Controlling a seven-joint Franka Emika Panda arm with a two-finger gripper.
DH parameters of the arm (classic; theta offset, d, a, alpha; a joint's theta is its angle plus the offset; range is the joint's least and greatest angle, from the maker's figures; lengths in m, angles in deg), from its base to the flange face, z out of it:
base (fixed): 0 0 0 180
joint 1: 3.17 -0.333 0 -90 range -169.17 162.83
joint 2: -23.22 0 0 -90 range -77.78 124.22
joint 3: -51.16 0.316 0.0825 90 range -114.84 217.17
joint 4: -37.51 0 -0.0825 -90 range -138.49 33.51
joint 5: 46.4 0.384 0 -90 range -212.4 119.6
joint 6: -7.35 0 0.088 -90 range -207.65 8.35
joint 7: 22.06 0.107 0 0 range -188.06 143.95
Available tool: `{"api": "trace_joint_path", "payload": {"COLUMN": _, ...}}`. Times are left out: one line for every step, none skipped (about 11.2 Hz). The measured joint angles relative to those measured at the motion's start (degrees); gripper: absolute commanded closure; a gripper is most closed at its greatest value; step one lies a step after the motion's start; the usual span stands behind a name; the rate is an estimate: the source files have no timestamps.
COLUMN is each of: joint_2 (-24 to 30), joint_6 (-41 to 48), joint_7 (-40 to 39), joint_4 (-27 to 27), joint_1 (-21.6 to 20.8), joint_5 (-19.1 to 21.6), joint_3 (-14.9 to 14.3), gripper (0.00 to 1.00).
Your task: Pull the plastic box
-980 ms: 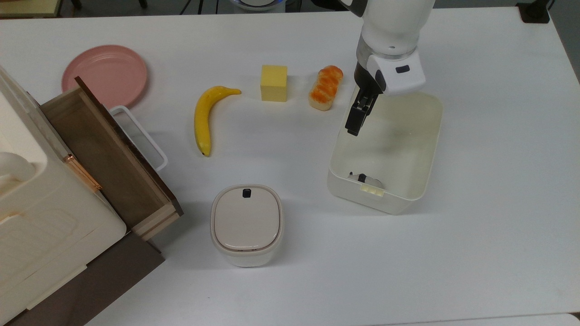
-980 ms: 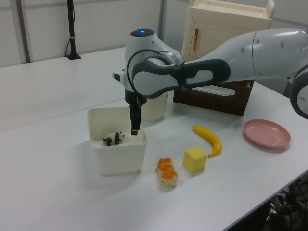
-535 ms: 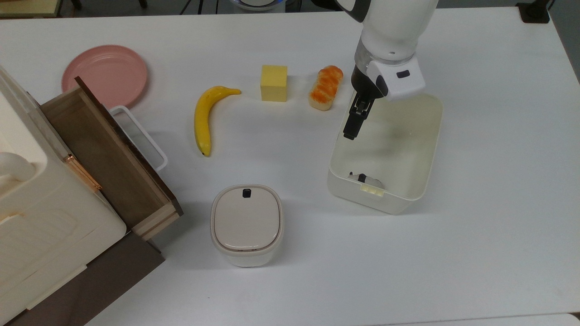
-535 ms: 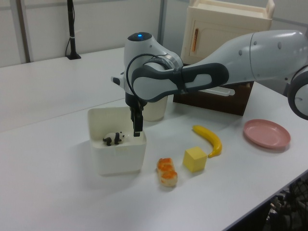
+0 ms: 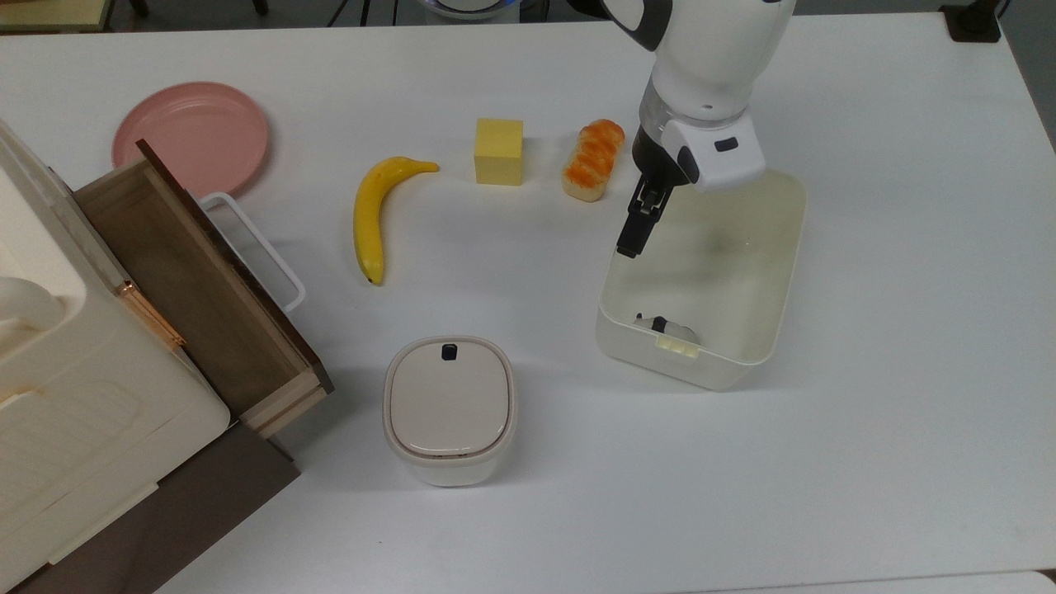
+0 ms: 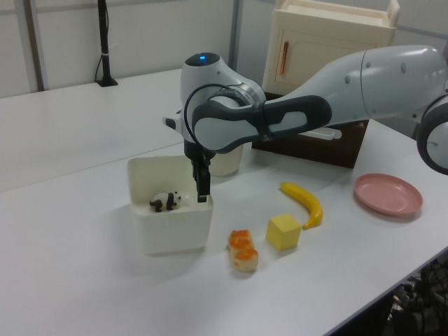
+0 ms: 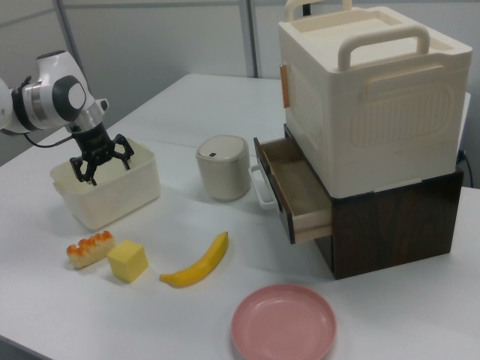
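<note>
Hovering with spread fingers at the plastic box wall, right of frame centre; gripper unclamped; pull pending.

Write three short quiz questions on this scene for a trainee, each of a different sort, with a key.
1. True or false: the gripper has its fingers spread open over the box.
2. Which item lies nearest the box in the top view? A) bread B) banana C) plate
3. Fill in: inside the box lies a small toy ____.

Key:
1. True; the right view shows the fingers apart above the box's rim.
2. A
3. panda
</note>
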Motion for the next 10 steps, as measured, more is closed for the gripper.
{"api": "trace_joint_path", "payload": {"joint_2": -0.02, "joint_6": 0.00, "joint_7": 0.00, "joint_4": -0.05, "joint_1": 0.01, "joint_5": -0.18, "joint_3": -0.14, "gripper": 0.00}}
{"api": "trace_joint_path", "payload": {"joint_2": -0.02, "joint_6": 0.00, "joint_7": 0.00, "joint_4": -0.05, "joint_1": 0.01, "joint_5": -0.19, "joint_3": -0.29, "gripper": 0.00}}
{"api": "trace_joint_path", "payload": {"joint_2": -0.02, "joint_6": 0.00, "joint_7": 0.00, "joint_4": -0.05, "joint_1": 0.05, "joint_5": -0.29, "joint_3": -0.46, "gripper": 0.00}}
{"api": "trace_joint_path", "payload": {"joint_2": -0.02, "joint_6": 0.00, "joint_7": 0.00, "joint_4": -0.08, "joint_1": 0.09, "joint_5": -0.52, "joint_3": -0.60, "gripper": 0.00}}
{"api": "trace_joint_path", "payload": {"joint_2": -0.02, "joint_6": 0.00, "joint_7": 0.00, "joint_4": -0.18, "joint_1": 0.10, "joint_5": -0.73, "joint_3": -0.90, "gripper": 0.00}}
{"api": "trace_joint_path", "payload": {"joint_2": -0.01, "joint_6": 0.00, "joint_7": 0.00, "joint_4": -0.36, "joint_1": 0.11, "joint_5": -0.85, "joint_3": -1.33, "gripper": 0.00}}
{"api": "trace_joint_path", "payload": {"joint_2": -0.01, "joint_6": 0.00, "joint_7": 0.00, "joint_4": -0.62, "joint_1": 0.11, "joint_5": -0.89, "joint_3": -1.69, "gripper": 0.00}}
{"api": "trace_joint_path", "payload": {"joint_2": 0.00, "joint_6": 0.00, "joint_7": 0.00, "joint_4": -0.81, "joint_1": 0.10, "joint_5": -0.90, "joint_3": -2.02, "gripper": 0.00}}
{"api": "trace_joint_path", "payload": {"joint_2": 0.05, "joint_6": 0.03, "joint_7": 0.00, "joint_4": -0.95, "joint_1": 0.10, "joint_5": -0.90, "joint_3": -2.35, "gripper": 0.00}}
{"api": "trace_joint_path", "payload": {"joint_2": 0.14, "joint_6": 0.07, "joint_7": 0.00, "joint_4": -1.07, "joint_1": 0.11, "joint_5": -0.90, "joint_3": -2.61, "gripper": 0.00}}
